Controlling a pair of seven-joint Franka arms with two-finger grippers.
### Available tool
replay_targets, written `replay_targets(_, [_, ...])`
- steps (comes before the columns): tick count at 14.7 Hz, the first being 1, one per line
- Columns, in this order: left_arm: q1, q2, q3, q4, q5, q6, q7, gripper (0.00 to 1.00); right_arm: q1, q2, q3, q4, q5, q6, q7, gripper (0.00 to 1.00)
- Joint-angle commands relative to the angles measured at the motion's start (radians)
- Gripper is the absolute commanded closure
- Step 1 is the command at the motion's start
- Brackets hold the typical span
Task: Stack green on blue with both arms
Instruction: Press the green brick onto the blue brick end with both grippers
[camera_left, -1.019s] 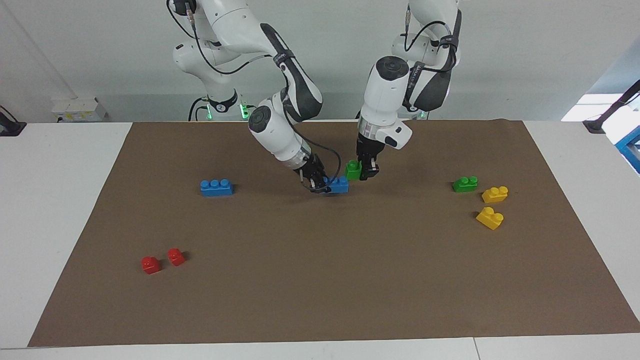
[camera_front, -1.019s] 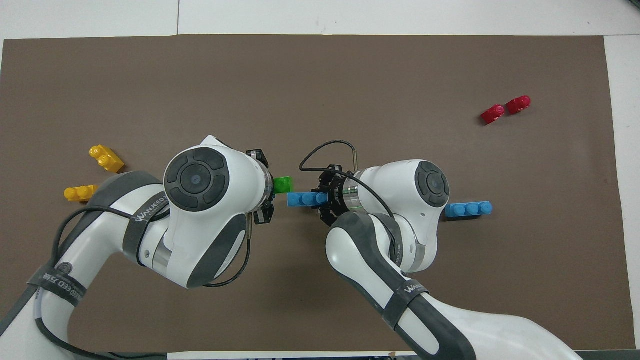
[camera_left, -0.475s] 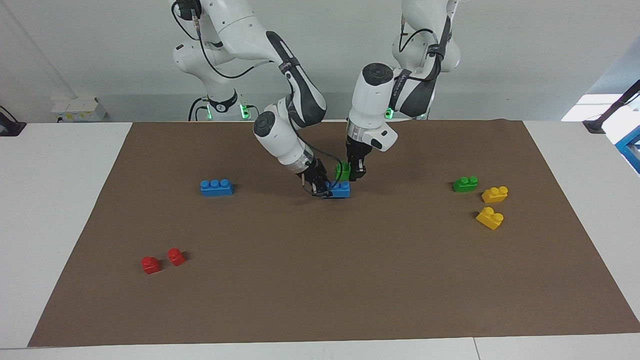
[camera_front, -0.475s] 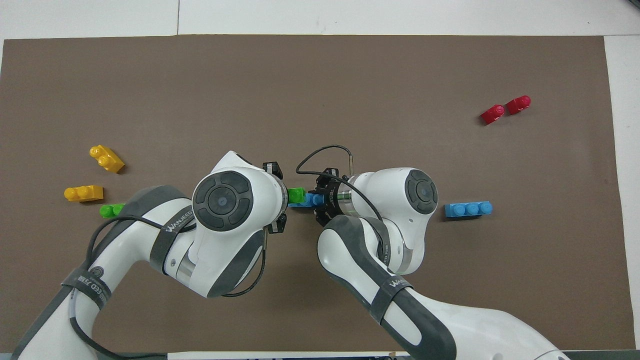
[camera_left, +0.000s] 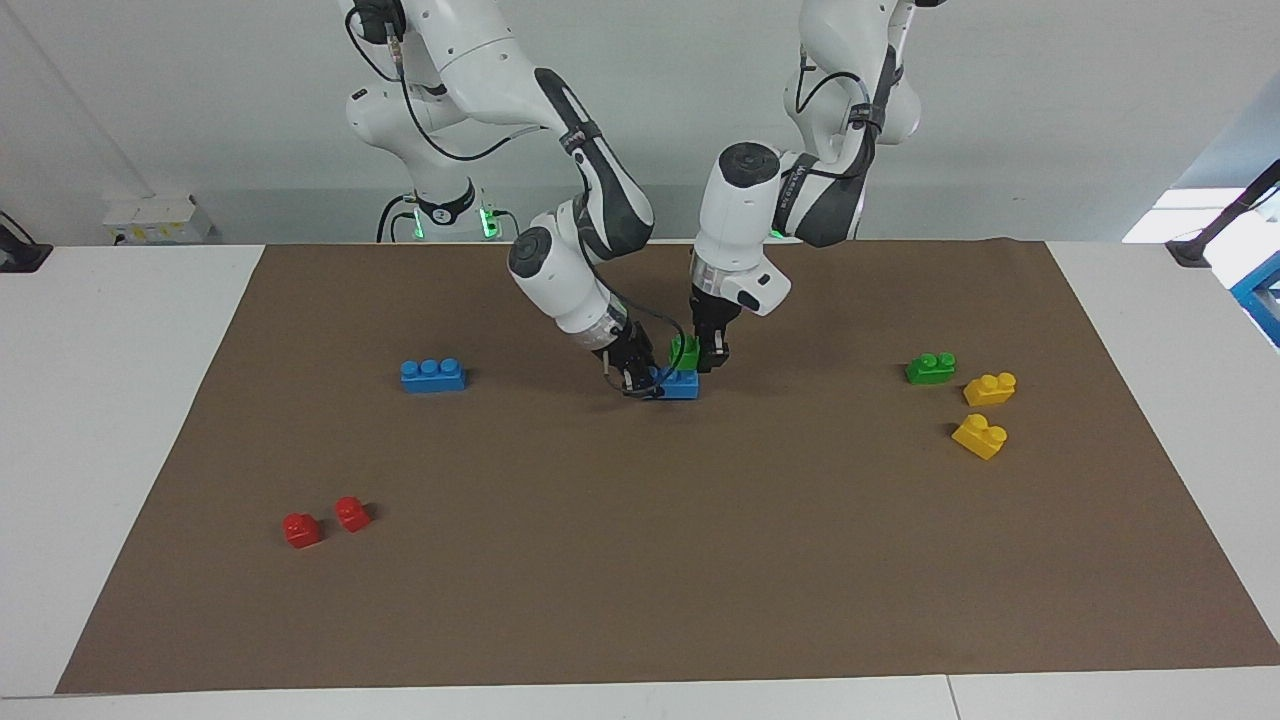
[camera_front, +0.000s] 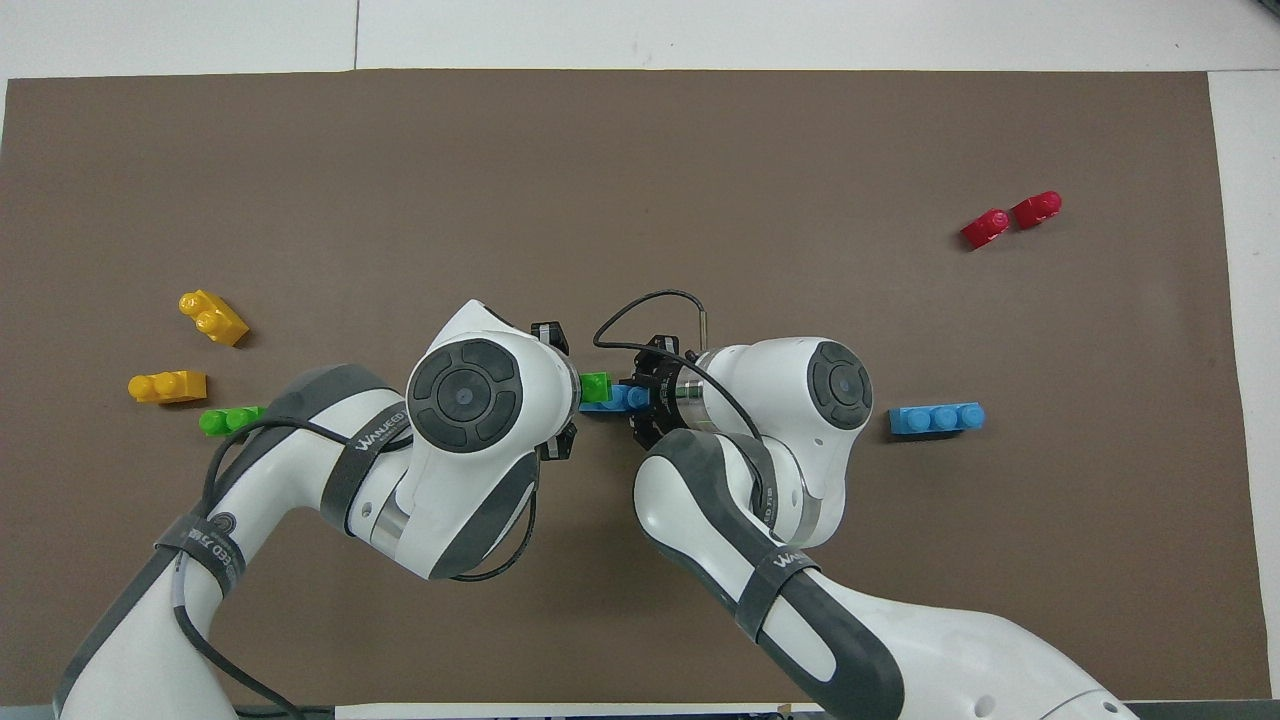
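at the lower left of the facing view two red bricks (camera_left: 324, 521) lay side by side on the brown mat (camera_left: 640, 560) that covered the counter (camera_left: 110, 420), well apart from everything else. higher up, near the right edge of the mat, two yellow bricks (camera_left: 984, 412) lay close together, and a spare green brick (camera_left: 930, 368) sat just beside the upper one. at about the same height toward the left of the frame a spare blue brick (camera_left: 433, 375) lay alone on the mat. at the middle of the frame the two arms met. the right hand (camera_left: 640, 378), reaching down at a slant from the upper left, was closed on one end of the blue brick (camera_left: 680, 383), which sat low at the mat; whether it rested on the mat or was held just off it could not be told. the left hand (camera_left: 702, 352), coming almost straight down from the upper right, was closed on the green brick (camera_left: 684, 352), held upright with its studs up. that green brick sat directly on top of the blue one, touching it at the end away from the right hand; whether it was fully pressed home could not be told. in the overhead view the green brick (camera_front: 595, 385) showed between the two wrists, overlapping the blue brick (camera_front: 620, 397).
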Motion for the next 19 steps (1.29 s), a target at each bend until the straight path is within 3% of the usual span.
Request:
replay_targets(1, [-0.015,0.005,0.016,-0.018,0.036,0.033,-0.017,1.0,0.003,0.011,0.001,-0.009,0.034,0.039,-0.052,1.0])
replay_targets(19, [-0.061,0.08,0.016,-0.032,0.053,0.076,-0.022,1.0,0.002,0.008,0.001,-0.03,0.08,0.044,-0.106,1.0])
